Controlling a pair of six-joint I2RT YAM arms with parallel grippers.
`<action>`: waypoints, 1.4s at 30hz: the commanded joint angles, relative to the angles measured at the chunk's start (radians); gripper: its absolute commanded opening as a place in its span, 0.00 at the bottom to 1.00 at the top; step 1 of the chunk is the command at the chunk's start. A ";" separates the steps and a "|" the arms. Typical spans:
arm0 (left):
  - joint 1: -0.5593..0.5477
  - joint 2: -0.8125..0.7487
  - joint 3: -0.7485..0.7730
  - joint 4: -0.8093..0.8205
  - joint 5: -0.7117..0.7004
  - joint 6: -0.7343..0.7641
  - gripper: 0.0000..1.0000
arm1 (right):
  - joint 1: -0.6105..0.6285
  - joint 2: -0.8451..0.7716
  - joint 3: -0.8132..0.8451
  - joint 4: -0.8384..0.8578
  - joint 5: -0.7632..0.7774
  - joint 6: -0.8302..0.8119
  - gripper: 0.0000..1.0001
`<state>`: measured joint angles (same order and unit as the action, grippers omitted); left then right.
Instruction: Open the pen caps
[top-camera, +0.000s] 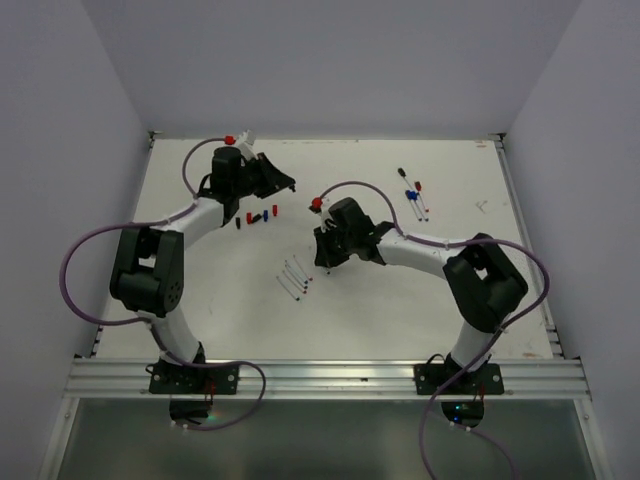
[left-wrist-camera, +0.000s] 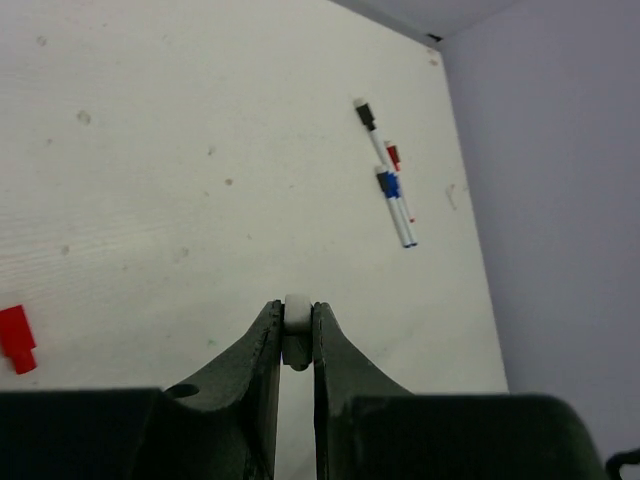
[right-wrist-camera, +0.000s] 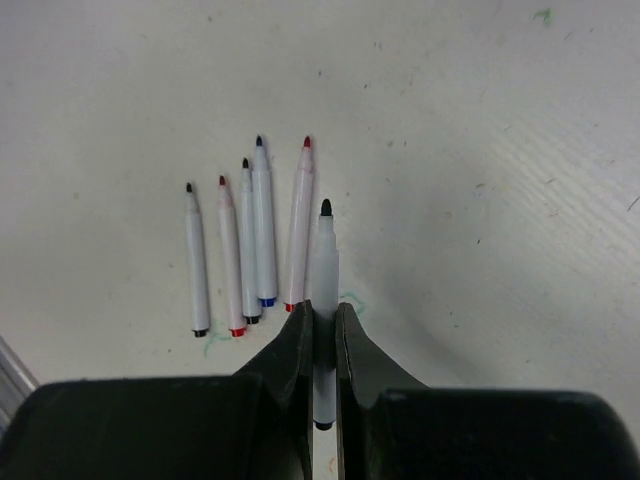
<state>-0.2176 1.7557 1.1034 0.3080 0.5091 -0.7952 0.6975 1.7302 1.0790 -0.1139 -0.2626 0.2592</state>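
Right claw (right-wrist-camera: 320, 318): closed tight on a thin white-grey pen barrel with a bare black tip (right-wrist-camera: 324, 250), which juts up-frame beyond the fingers.
Uncapped pens (right-wrist-camera: 250, 245): five are laid in a row on the white tabletop (right-wrist-camera: 480, 120), just left of the held barrel.
Left claw (left-wrist-camera: 296, 325): pinched on a small pale rounded piece (left-wrist-camera: 296, 310); what it is cannot be told.
Capped pens (left-wrist-camera: 390, 180): seen at upper right, well apart from the left claw.
Loose red, blue and black plastic caps (top-camera: 251, 217): lined up just below the left claw in the top view.
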 joint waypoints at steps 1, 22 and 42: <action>-0.026 0.045 0.081 -0.260 -0.150 0.160 0.00 | 0.054 0.051 0.027 -0.063 0.160 -0.040 0.00; -0.166 0.251 0.323 -0.538 -0.489 0.333 0.00 | 0.125 0.203 0.102 -0.013 0.270 -0.026 0.05; -0.174 0.389 0.478 -0.676 -0.705 0.436 0.00 | 0.158 0.230 0.119 -0.018 0.253 -0.040 0.21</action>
<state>-0.3912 2.1304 1.5391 -0.3359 -0.1356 -0.3969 0.8364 1.9308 1.1824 -0.1184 -0.0162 0.2382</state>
